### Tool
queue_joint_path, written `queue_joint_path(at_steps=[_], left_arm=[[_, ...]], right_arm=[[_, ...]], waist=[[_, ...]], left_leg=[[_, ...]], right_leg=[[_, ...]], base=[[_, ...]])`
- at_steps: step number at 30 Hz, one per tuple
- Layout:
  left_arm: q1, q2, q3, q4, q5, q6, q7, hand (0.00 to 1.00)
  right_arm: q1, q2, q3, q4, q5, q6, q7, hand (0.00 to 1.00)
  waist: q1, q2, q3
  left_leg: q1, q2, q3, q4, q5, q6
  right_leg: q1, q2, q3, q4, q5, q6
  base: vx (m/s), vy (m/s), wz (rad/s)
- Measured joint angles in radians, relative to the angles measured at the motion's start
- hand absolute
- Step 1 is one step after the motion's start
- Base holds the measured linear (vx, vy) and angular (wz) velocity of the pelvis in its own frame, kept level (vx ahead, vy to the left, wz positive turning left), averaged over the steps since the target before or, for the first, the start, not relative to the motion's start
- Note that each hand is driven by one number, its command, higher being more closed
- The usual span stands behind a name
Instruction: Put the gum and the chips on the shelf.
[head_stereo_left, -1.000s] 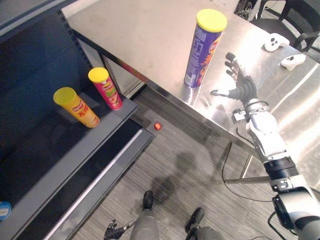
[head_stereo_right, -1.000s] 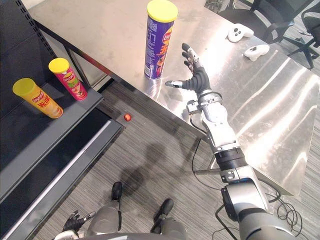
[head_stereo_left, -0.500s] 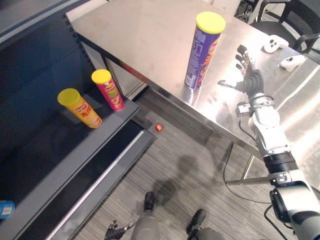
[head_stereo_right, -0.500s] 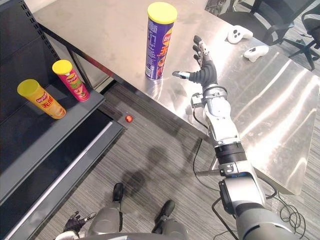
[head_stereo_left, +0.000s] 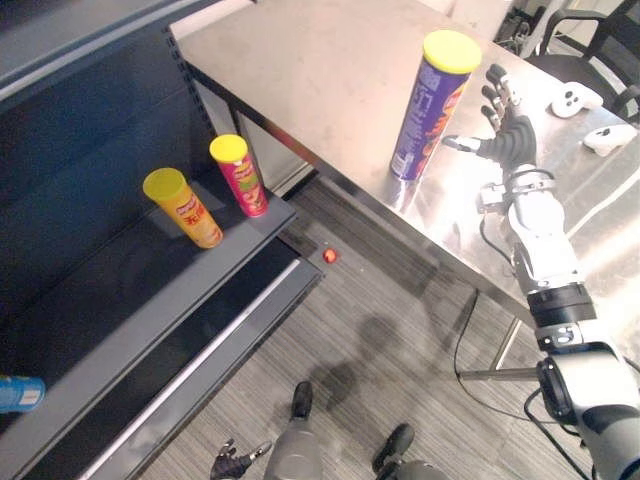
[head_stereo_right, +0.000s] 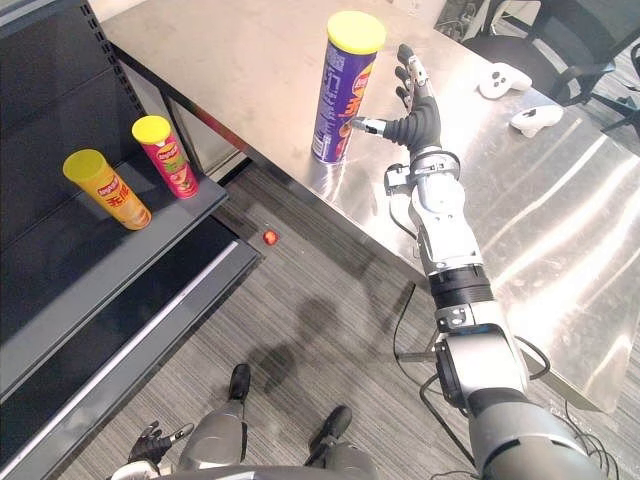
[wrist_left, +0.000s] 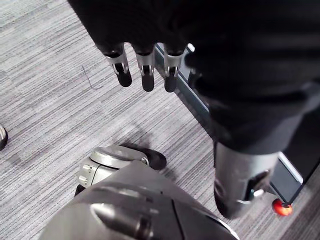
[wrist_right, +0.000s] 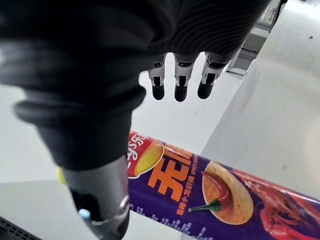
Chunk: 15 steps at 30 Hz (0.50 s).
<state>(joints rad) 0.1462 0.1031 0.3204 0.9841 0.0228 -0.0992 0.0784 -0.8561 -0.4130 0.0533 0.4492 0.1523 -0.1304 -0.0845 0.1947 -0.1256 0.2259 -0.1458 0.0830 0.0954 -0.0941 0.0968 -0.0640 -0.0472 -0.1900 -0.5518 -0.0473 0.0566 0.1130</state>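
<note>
Left eye view: the chips (head_stereo_left: 432, 105) stand upright on the counter (head_stereo_left: 320, 70), upper right. The right hand (head_stereo_left: 512, 140) is just beside them, its fingers straight and apart and its thumb pointing at the can. At centre left, a yellow can (head_stereo_left: 183, 207) and a red can (head_stereo_left: 239, 175) stand on the shelf (head_stereo_left: 120, 300).

Right wrist view: the chips lie between thumb and fingers (wrist_right: 180, 85), clear of the fingertips.

Left wrist view: the left hand (wrist_left: 146, 70) hangs with straight fingers over the floor, a red ball (wrist_left: 281, 207) nearby.

You find bare shelf (head_stereo_left: 110, 300) past the orange can (head_stereo_left: 184, 208) and red can (head_stereo_left: 240, 176), which crowd its right-hand end.
</note>
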Motion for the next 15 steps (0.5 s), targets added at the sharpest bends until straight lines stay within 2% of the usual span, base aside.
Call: queue_joint_path(at_steps=[4, 8, 9, 15], left_arm=[[0.000, 0.000, -0.001, -0.006, 0.000, 0.000, 0.003, 0.00], [0.000, -0.001, -0.001, -0.007, -0.001, 0.000, 0.004, 0.00], [0.000, -0.001, -0.001, -0.007, -0.001, 0.000, 0.004, 0.00], [0.000, -0.001, -0.002, -0.008, -0.003, 0.000, 0.006, 0.00]], right_arm=[[-0.049, 0.000, 0.000, 0.038, 0.000, 0.022, -0.007, 0.00], [-0.083, 0.001, 0.000, 0.038, 0.001, 0.022, -0.020, 0.00], [-0.089, 0.001, 0.000, 0.038, 0.001, 0.022, -0.021, 1.00], [-0.114, 0.001, -0.003, 0.079, 0.001, 0.024, -0.038, 1.00]], waist=[[0.008, 0.000, 0.000], [0.012, 0.000, 0.000], [0.013, 0.000, 0.000], [0.030, -0.002, 0.001]], left_leg=[[-0.013, -0.003, -0.024, 0.000, 0.006, 0.002], [-0.019, -0.003, -0.030, 0.000, 0.009, 0.002], [-0.021, -0.003, -0.033, 0.000, 0.011, 0.002], [-0.026, 0.000, -0.048, -0.001, 0.017, 0.000]], right_leg=[[0.002, -0.003, -0.021, 0.000, 0.000, 0.000], [0.002, -0.004, -0.029, 0.000, 0.000, 0.000], [0.002, -0.003, -0.033, 0.000, 0.000, 0.000], [0.003, 0.000, -0.043, 0.001, -0.001, -0.001]], base=[[0.03, 0.022, 0.18], [0.02, 0.015, 0.07], [0.01, 0.015, 0.08], [0.01, 0.014, 0.06]])
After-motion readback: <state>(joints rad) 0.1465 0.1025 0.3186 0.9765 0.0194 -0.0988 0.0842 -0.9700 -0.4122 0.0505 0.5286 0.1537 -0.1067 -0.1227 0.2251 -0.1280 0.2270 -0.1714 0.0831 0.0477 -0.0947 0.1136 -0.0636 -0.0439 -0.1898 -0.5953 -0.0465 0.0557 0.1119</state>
